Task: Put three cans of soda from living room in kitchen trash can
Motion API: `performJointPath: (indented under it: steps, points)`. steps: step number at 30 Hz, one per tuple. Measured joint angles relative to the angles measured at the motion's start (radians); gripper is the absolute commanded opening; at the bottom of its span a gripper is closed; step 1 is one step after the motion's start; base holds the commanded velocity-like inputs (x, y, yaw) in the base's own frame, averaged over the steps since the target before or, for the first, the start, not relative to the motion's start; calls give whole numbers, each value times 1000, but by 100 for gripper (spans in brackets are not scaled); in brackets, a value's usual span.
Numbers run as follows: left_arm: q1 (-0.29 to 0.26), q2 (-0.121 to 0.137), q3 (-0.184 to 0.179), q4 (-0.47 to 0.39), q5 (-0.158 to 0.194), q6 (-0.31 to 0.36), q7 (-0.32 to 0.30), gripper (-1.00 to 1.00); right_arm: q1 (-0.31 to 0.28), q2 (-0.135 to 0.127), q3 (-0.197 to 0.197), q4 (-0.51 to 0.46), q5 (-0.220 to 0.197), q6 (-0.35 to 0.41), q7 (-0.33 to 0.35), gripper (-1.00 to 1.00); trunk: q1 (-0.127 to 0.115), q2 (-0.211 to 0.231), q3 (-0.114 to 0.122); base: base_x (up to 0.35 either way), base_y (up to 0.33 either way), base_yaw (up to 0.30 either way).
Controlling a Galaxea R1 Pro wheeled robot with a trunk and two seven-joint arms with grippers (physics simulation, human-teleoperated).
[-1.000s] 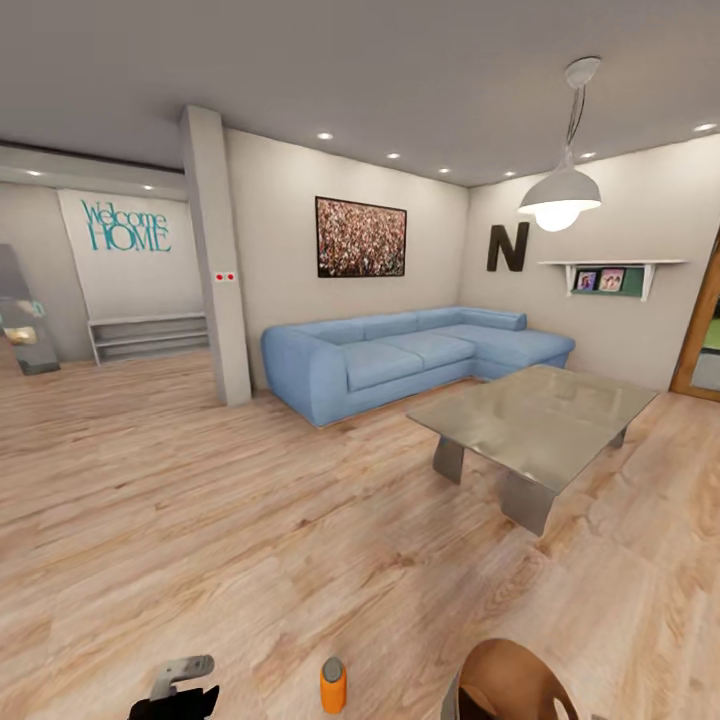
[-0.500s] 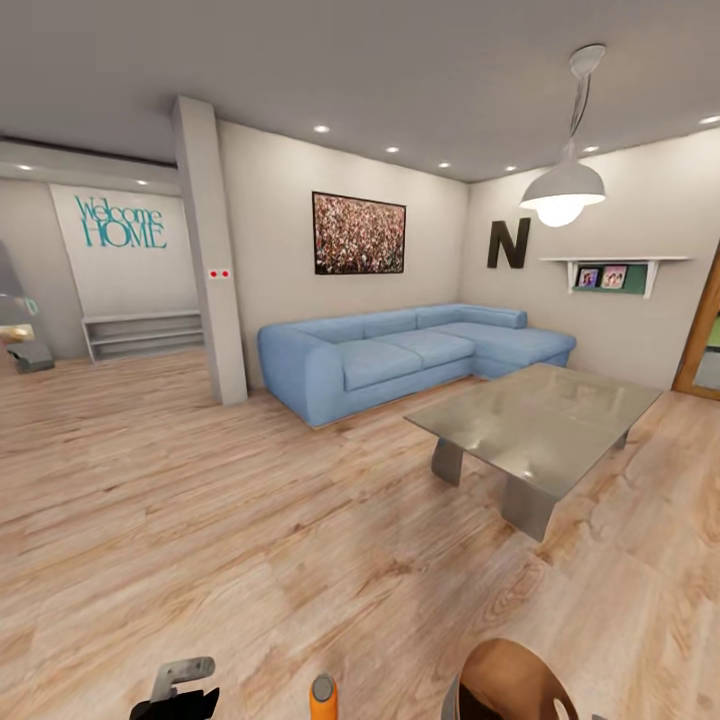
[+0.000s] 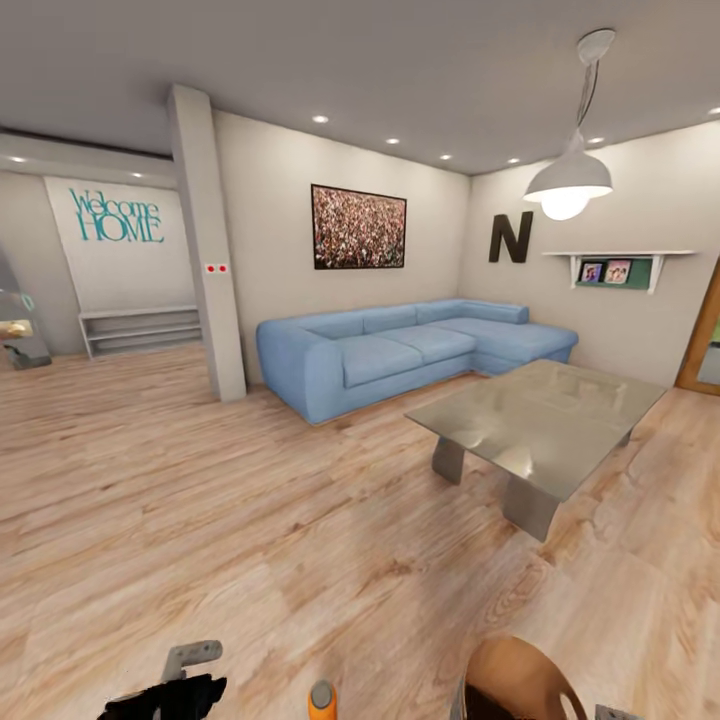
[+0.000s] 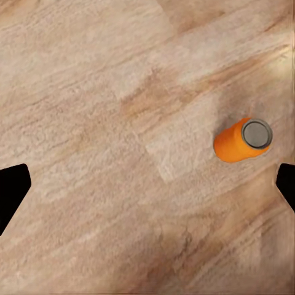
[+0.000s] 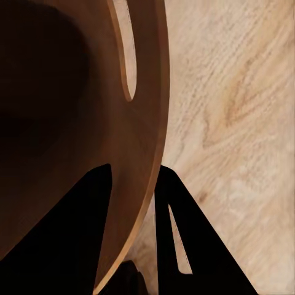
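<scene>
Orange soda can [image 4: 243,140] stands upright on the wood floor [image 3: 250,520], its long axis vertical and its silvery top facing the left wrist camera. In the head view only its top [image 3: 321,700] peeks over the bottom edge, between the left gripper [image 3: 165,690] and the trash can [image 3: 515,680].

Taking the soda can as landmark: the left gripper hangs above the floor beside it, jaws spread wide and empty. In the left wrist view the dark fingertips [image 4: 12,190] sit at opposite edges of the frame, and the can lies off the centre line, close to one fingertip and well clear of the other. So the coming move likely needs a sideways shift to centre the can between the fingers before descending.

On the can's other side, the right gripper [image 5: 138,233] is clamped on the trash can's rim [image 5: 144,123], one finger inside the coppery-brown wall and one outside. That arm is occupied, so the left arm looks the natural one for the pick.

Well beyond the can stand the glass-topped low table [image 3: 540,420] and light-blue sofa [image 3: 400,355].
</scene>
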Motion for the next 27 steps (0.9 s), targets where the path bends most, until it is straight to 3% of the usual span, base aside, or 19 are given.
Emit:
performJointPath:
  steps: [3, 4, 6, 7, 9, 12, 14, 19, 27]
  points:
    - [-98, 1, -12, 85, -1, 113, -2, 100, -11, -3, 0, -1, 30, 21, -2, -100, 0, 0, 0, 225, 0, 0]
    - [-147, 1, -39, 132, -8, 172, -4, 100, -15, -3, 0, -1, 39, 25, -2, -100, 0, 0, 0, 246, 16, 0]
    - [-266, 0, -134, 255, -21, 297, -16, 100, -24, -3, -1, -2, 44, 30, -17, -100, 0, 0, 0, 244, 61, 0]
    - [-301, -1, -159, 290, -25, 324, -24, 100, -25, -3, -1, -2, 54, 30, -26, -100, 0, 0, 0, 162, 52, 0]
    - [-443, -9, -220, 436, -28, 409, -73, 100, -29, 2, -1, -2, 62, 32, -60, -100, 0, 0, 0, 93, 30, 0]
    - [-543, -31, -242, 533, -33, 459, -102, 100, -32, 6, 0, -1, 55, 33, -77, -100, 0, 0, 0, 51, 16, 0]
    - [-629, -61, -256, 609, -34, 519, -120, 100, -34, 9, 1, 0, 57, 33, -89, -100, 0, 0, 0, 18, 6, 0]
    - [-685, -101, -267, 644, -38, 571, -123, 100, -35, 11, 3, 0, 58, 33, -98, -100, 0, 0, 0, 6, 2, 0]
    - [-693, -111, -278, 599, -39, 571, -110, 100, -35, 12, 5, 0, 64, 33, -118, -100, 0, 0, -1, 0, 0, 0]
